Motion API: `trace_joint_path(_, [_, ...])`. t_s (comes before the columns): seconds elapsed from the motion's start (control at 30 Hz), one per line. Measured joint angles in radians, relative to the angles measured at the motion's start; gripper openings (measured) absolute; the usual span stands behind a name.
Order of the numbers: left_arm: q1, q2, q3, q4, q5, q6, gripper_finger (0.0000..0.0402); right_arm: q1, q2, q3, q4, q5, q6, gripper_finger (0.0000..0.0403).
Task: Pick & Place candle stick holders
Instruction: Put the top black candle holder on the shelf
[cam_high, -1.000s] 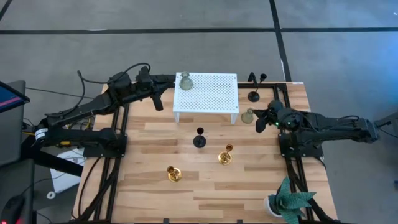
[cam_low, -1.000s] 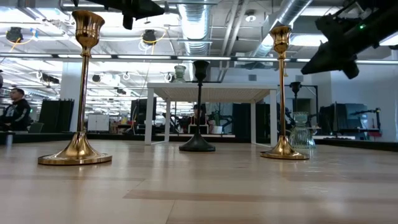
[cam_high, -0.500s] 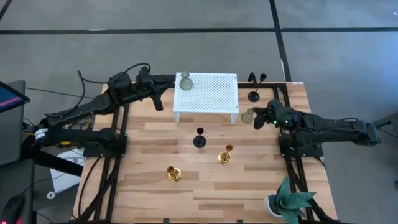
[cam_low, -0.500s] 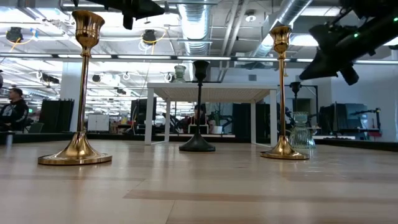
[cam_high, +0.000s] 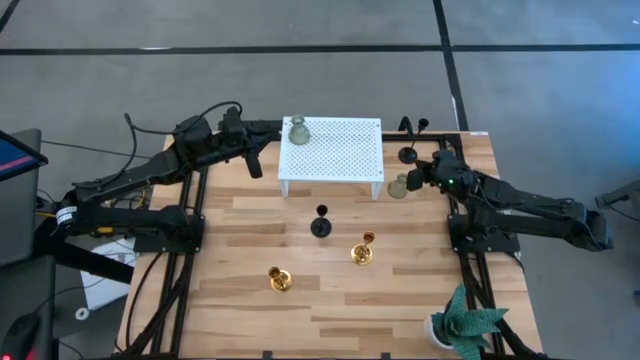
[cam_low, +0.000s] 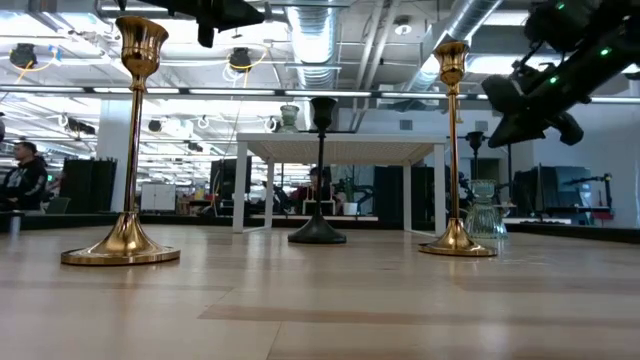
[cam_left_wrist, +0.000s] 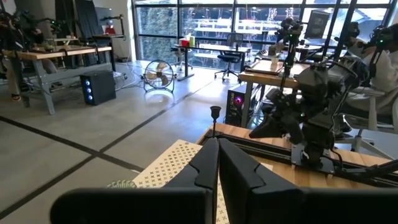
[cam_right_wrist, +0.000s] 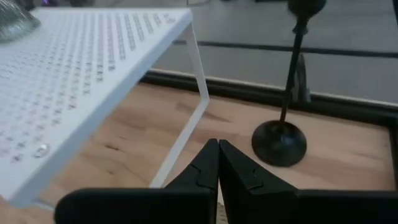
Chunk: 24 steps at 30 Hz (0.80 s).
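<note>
One pale green glass holder (cam_high: 297, 130) stands on the white perforated rack (cam_high: 335, 150), and the other (cam_high: 399, 186) stands on the table by the rack's right leg. One black holder (cam_high: 408, 153) stands at the far right and one (cam_high: 320, 225) in the middle. Two gold holders (cam_high: 362, 250) (cam_high: 280, 278) stand nearer. My right gripper (cam_high: 420, 178) is shut and empty, hanging above and beside the table's glass holder (cam_low: 485, 215). My left gripper (cam_high: 272, 128) is shut and empty at the rack's far left corner, beside the glass holder there.
A green cloth in a white container lies at the near right corner. The rack's thin right leg (cam_right_wrist: 186, 130) and the far black holder (cam_right_wrist: 280, 142) stand just ahead of my right gripper. Bare wood lies at the table's near left.
My right gripper has gone toward the table's far edge, past the glass holder on the table, and has turned to face the rack. Its fingers stay shut. My left arm and all the holders have kept still.
</note>
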Motion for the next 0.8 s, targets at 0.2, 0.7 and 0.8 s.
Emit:
trace_joint_path(0.2, [0.000, 0.000, 0.000, 0.000, 0.000, 0.000, 0.0011, -0.047, 0.105, 0.000, 0.111, -0.015, -0.066, 0.0000])
trace_joint_path(0.7, [0.000, 0.000, 0.000, 0.000, 0.000, 0.000, 0.0011, -0.141, 0.232, 0.000, 0.278, -0.010, -0.085, 0.0037])
trace_joint_path(0.8, [0.000, 0.000, 0.000, 0.000, 0.000, 0.000, 0.0011, -0.153, 0.232, 0.000, 0.279, -0.007, -0.085, 0.0076])
